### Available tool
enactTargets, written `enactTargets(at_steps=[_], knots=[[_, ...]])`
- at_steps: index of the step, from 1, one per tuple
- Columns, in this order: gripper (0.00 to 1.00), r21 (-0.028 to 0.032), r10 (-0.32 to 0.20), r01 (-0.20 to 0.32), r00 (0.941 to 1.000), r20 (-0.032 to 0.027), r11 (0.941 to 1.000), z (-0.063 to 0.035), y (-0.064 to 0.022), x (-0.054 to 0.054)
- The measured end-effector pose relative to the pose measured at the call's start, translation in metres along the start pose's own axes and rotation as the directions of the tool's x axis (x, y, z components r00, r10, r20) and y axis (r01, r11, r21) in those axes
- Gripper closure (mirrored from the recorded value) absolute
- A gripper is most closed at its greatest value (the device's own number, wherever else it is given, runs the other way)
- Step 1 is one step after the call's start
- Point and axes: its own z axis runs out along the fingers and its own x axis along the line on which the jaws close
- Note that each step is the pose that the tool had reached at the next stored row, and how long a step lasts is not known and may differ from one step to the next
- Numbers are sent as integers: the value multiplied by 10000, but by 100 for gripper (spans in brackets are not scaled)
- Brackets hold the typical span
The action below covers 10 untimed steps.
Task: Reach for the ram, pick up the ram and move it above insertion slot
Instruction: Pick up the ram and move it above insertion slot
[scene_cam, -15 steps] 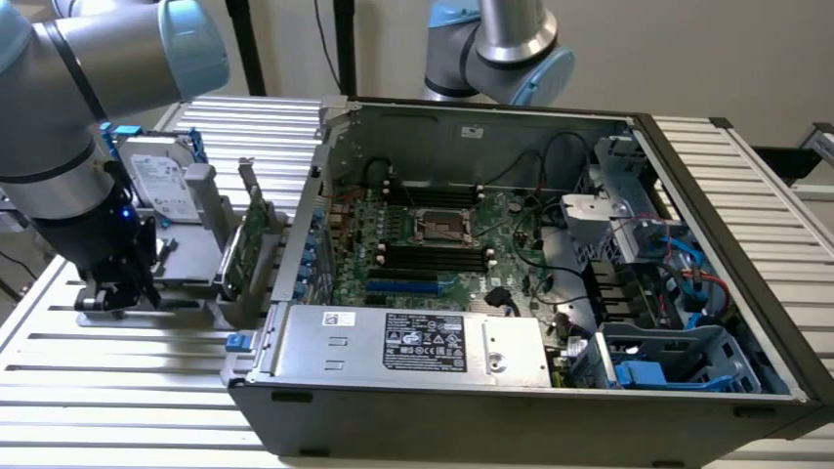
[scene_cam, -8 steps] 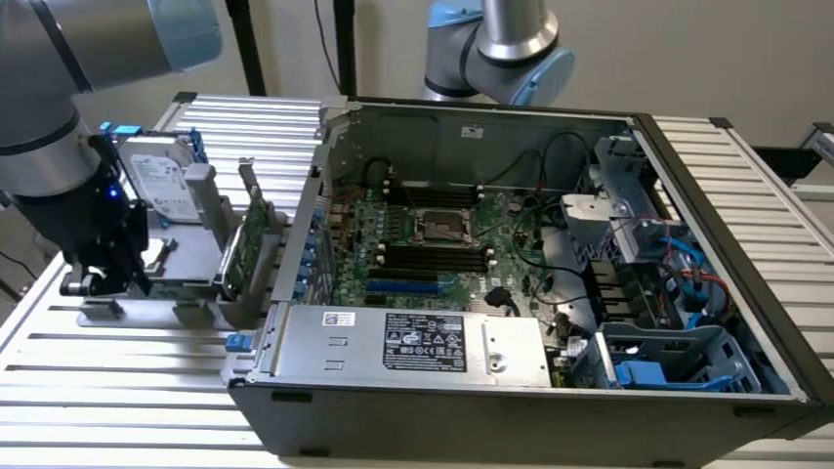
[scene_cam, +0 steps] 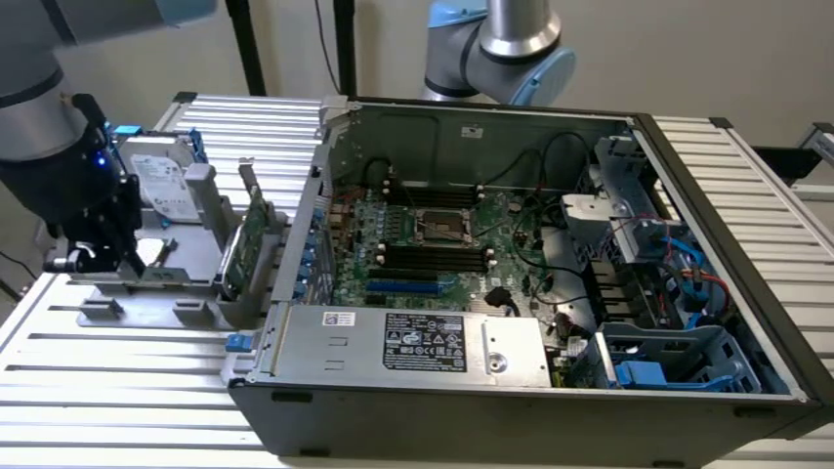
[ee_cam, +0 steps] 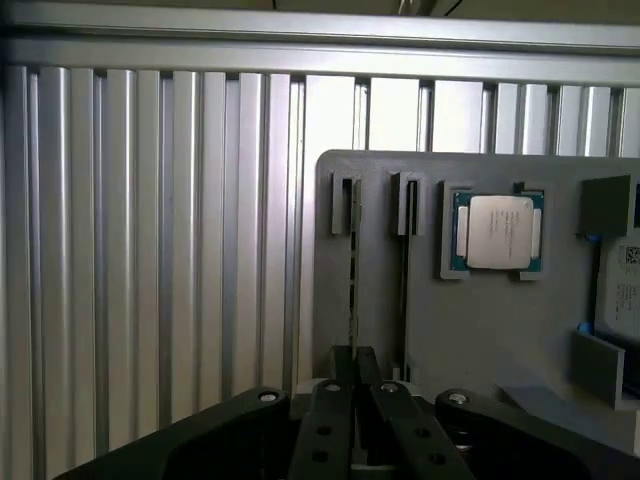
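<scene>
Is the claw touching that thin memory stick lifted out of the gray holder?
Yes. The wrist view puts the gripper right at the end of the stick, seen edge-on, though the spot where they meet is dark.

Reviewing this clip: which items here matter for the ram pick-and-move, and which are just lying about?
Part of the job:
ram, lifted out of the grey holder
claw, holding the ram
memory slots inside the computer case

Just lying about:
processor chip
hard drive
expansion card
power supply
</scene>
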Motion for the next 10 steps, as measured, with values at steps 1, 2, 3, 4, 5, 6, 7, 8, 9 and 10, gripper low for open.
enactTargets(at_steps=[1,2,3,4,5,6,7,8,9,10], knots=[[87,0,0,0,10000,1,10000,-45,-31,0],[87,-1,0,0,10000,1,10000,-94,-66,0],[87,-5,1,-1,10000,-1,10000,-140,-102,0],[87,-5,1,-1,10000,0,10000,-185,-140,0],[87,-7,0,0,10000,0,10000,-233,-182,0],[87,-10,0,0,10000,0,10000,-279,-226,1],[87,-14,0,0,10000,0,10000,-325,-270,1],[87,-17,0,0,10000,0,10000,-372,-316,1],[87,-20,0,0,10000,1,10000,-416,-359,1],[87,-25,1,-1,10000,0,10000,-463,-404,1]])
